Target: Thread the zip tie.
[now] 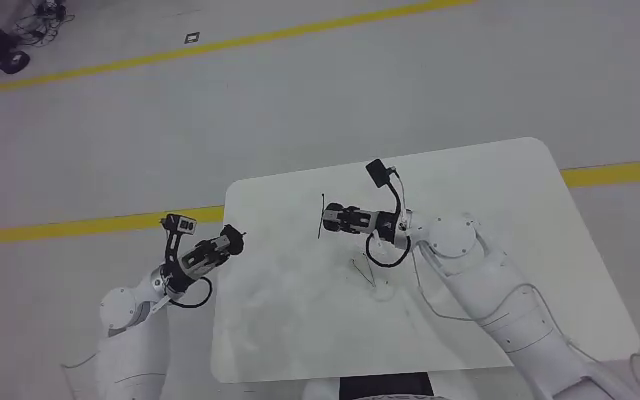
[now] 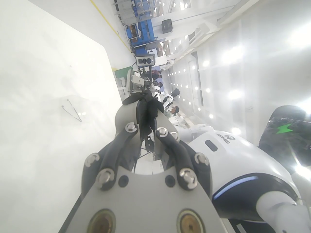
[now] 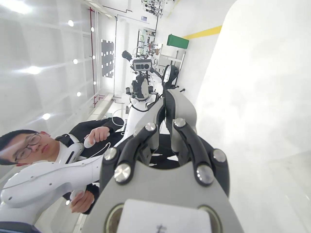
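While the left hand (image 1: pixel 237 238) sits pressed together, the right hand (image 1: pixel 329 217) pinches a zip tie (image 1: pixel 323 204).

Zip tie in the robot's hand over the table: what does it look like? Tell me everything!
The zip tie is a thin, dark, straight strip, maybe plastic. The right gripper, shut, pinches it near its middle, so both ends stick out across the gripper's tip, over the white table. Whether it touches the table is unclear. Its head is too small to see.
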Robot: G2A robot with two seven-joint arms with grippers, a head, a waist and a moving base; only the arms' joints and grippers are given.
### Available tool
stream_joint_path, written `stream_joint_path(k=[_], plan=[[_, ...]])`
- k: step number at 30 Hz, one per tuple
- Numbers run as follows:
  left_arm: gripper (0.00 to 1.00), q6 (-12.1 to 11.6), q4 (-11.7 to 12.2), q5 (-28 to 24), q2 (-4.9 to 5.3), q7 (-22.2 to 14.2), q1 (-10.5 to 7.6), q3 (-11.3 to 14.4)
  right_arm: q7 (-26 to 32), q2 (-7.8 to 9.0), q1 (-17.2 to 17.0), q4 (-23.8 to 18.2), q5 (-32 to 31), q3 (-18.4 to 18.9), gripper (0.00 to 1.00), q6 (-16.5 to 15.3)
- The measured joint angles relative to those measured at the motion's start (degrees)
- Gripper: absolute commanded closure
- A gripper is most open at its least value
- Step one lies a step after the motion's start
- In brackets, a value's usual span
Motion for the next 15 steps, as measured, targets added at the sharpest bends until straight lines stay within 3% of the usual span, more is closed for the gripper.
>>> stream_joint_path(k=[7,15], plan=[[1.0,-0.45,-3.03,0.86,-0.44,7.51,2.32,3.49,-13.73,-1.01,-2.18,-1.8,0.57,-3.43,1.0,-3.03],[1.0,0.06,-5.24,4.02,-0.8,17.43,3.25,6.6,-27.81,-2.03,-3.32,-3.33,-3.87,-7.05,1.0,-5.74]])
